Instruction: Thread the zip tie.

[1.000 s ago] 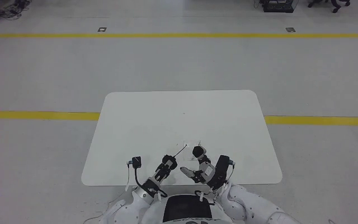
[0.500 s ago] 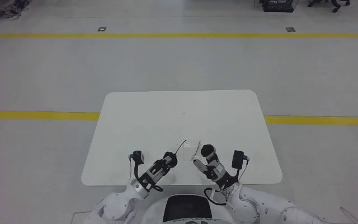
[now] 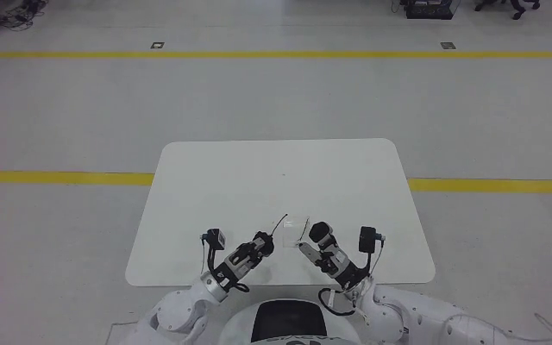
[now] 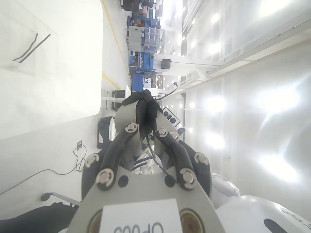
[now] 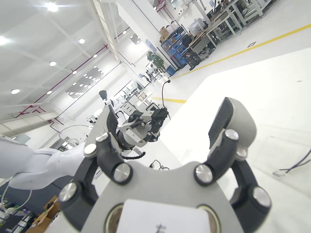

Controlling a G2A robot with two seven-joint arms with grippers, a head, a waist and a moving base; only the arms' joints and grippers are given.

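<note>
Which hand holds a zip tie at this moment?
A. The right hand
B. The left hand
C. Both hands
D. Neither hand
B: the left hand is shut on a thin black zip tie that sticks out past its fingertips, while the right hand is open with nothing between its fingers.

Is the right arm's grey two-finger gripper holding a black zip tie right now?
No: the right wrist view shows that grey two-finger gripper with its fingers spread wide and nothing between them.
</note>
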